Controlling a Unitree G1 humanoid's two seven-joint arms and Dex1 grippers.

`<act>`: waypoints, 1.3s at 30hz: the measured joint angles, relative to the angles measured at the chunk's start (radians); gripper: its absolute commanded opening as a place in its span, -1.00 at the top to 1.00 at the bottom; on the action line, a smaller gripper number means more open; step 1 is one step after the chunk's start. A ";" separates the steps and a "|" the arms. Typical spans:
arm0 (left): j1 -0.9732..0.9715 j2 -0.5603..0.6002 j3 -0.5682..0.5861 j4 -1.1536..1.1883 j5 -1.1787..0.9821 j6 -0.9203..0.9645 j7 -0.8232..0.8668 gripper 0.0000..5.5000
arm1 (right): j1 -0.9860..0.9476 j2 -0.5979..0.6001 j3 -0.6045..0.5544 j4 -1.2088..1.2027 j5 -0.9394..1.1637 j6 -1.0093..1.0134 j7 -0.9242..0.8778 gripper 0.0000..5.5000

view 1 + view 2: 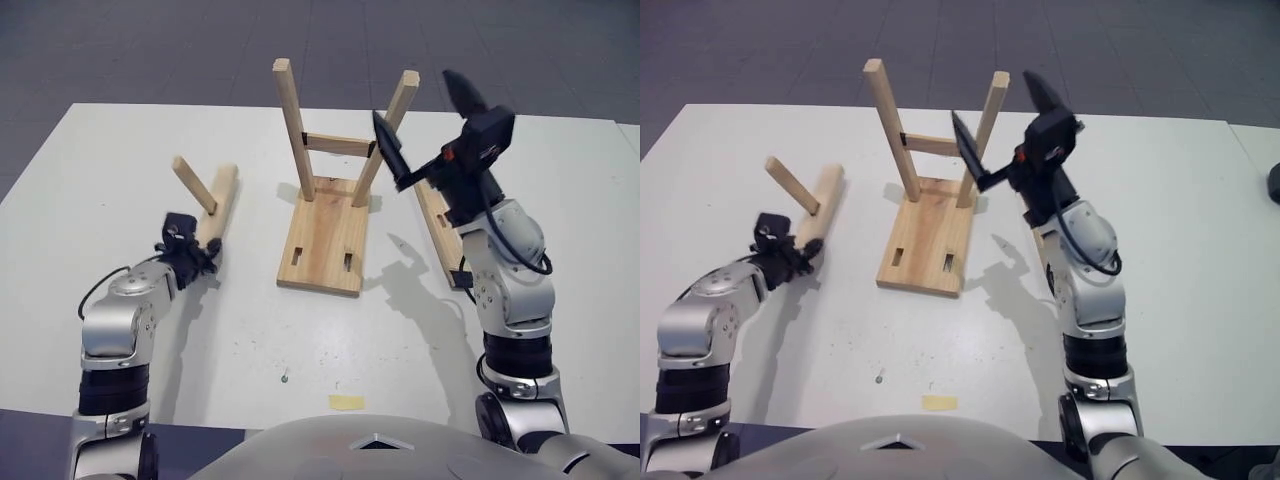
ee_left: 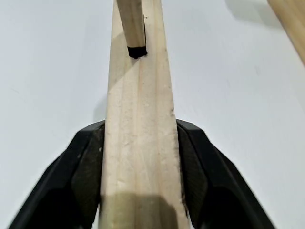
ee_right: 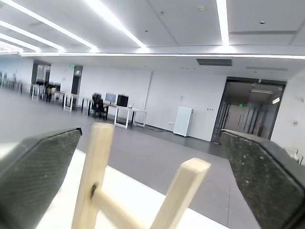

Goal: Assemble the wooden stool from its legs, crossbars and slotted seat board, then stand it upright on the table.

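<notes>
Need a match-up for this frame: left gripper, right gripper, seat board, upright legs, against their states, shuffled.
Things:
1. left gripper
2. right gripper
3. seat board
4. upright legs

States:
A. open, raised beside the standing pair
B. flat on the table, two slots empty
C. shut on a loose leg lying on the table
D. standing in the board, joined by a crossbar

Pairs: 1-C; 2-A; 3-B; 4-D.
</notes>
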 measured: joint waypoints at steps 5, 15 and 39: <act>-0.225 0.025 0.003 -0.140 0.075 -0.238 0.016 0.26 | -0.187 0.019 -0.135 0.007 0.281 0.185 -0.053 -0.96; -0.271 0.067 -0.187 -0.283 0.014 -0.384 -0.256 0.26 | -0.235 0.086 -0.227 0.039 0.979 0.515 -0.255 -0.96; -0.182 0.079 -0.333 -0.342 0.055 -0.374 -0.394 0.26 | -0.168 0.084 -0.187 0.031 1.125 0.517 -0.369 0.39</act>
